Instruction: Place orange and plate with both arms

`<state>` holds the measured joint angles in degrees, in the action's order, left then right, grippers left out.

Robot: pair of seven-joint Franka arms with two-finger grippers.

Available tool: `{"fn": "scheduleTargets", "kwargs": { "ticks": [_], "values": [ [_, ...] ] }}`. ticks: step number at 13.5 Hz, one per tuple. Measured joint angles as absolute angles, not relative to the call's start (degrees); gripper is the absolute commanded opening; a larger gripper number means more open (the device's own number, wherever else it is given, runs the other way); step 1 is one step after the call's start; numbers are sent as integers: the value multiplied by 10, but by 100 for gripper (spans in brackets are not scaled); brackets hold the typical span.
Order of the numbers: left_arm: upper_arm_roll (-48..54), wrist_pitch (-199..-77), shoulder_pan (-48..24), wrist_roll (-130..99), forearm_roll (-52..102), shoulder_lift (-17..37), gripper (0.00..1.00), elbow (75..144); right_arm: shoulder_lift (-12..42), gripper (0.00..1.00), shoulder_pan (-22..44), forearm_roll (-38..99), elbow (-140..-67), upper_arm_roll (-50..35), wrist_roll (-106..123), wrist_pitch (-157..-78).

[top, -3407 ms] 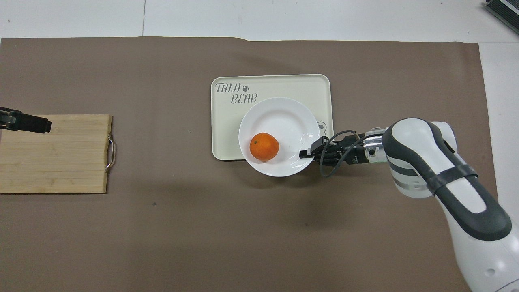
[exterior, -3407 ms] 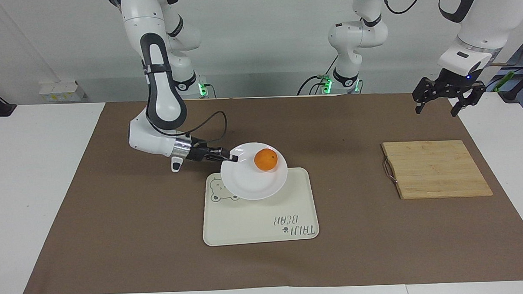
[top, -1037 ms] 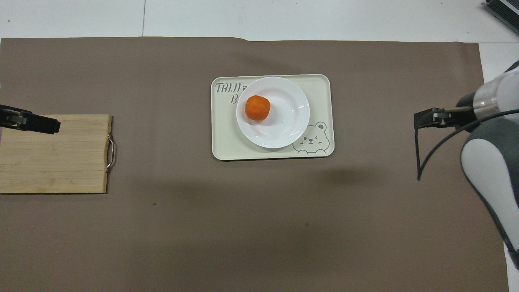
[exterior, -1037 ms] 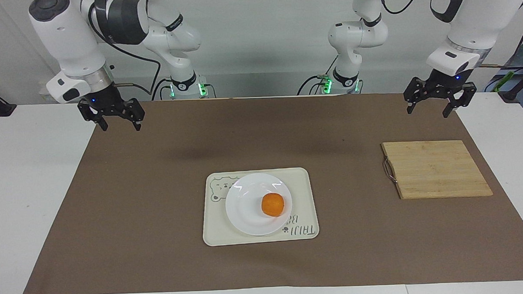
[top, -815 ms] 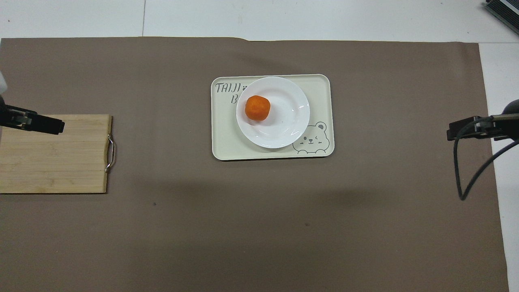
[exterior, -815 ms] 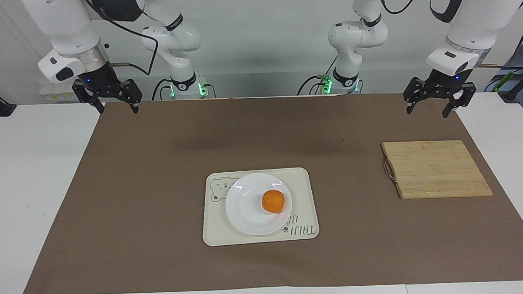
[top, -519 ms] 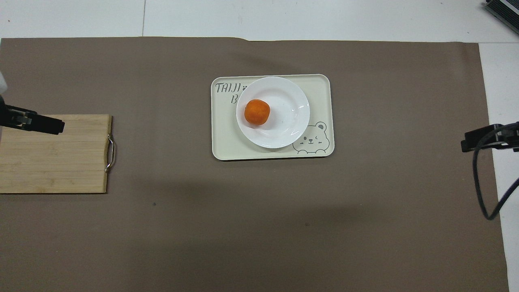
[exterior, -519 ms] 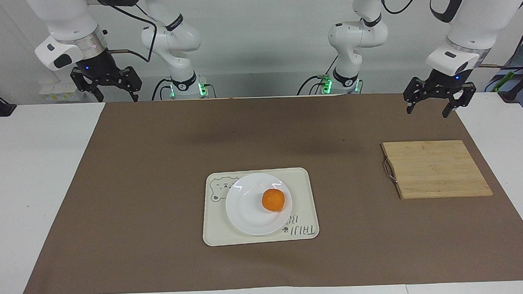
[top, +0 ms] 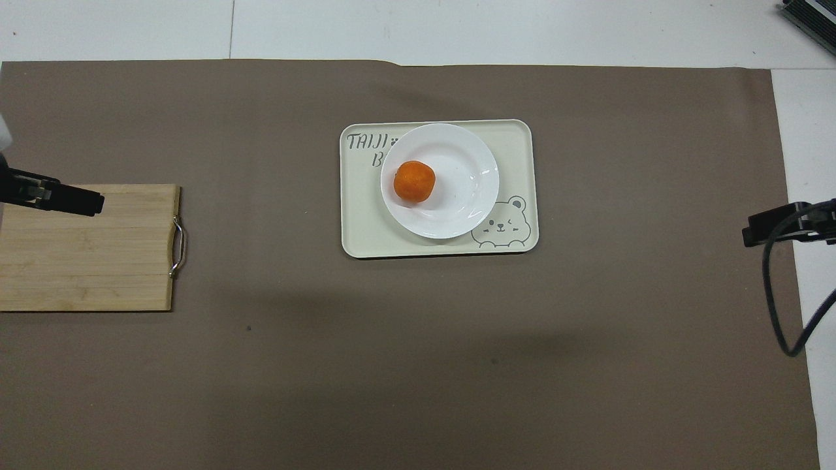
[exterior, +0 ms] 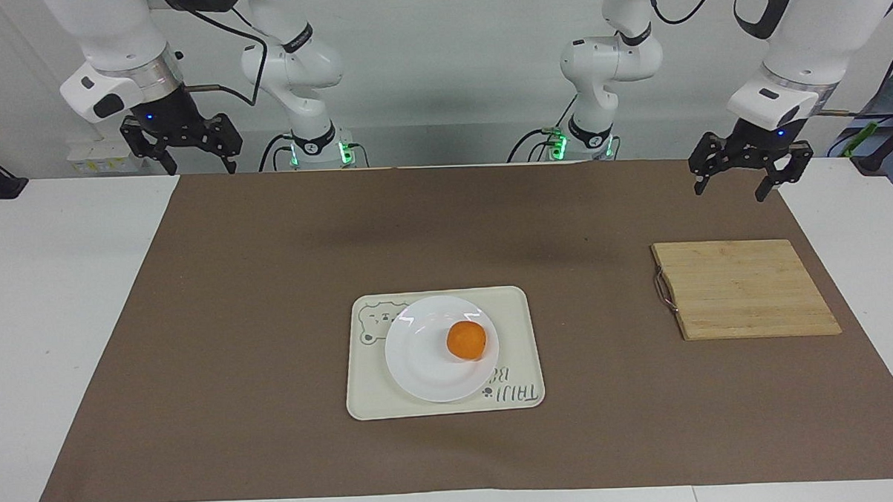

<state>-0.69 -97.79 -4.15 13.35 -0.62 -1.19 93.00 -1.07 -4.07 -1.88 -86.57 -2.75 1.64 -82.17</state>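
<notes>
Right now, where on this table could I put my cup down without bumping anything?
The brown mat lies bare between the bear tray and the bamboo cutting board, and toward the right arm's end. The tray is crowded: the white plate with the orange fills most of it.

The right arm [exterior: 116, 39] is raised at its own end of the table, its wrist pointed straight down, and the right gripper [exterior: 181, 152] is held high in the air with the fingers spread apart and nothing between them. The left arm [exterior: 810, 30] is posed likewise at its end, and the left gripper [exterior: 735, 175] is hung downward, spread wide and empty.
</notes>
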Motion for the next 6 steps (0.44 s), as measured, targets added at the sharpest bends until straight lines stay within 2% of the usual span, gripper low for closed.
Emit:
{"fn": "scheduleTargets", "kwargs": {
  "ticks": [6],
  "values": [
    [-4, -993, -53, 116, -5, -8, 100, 929, -11, 100, -41, -19, -866, -27, 16, -822]
  ]
}}
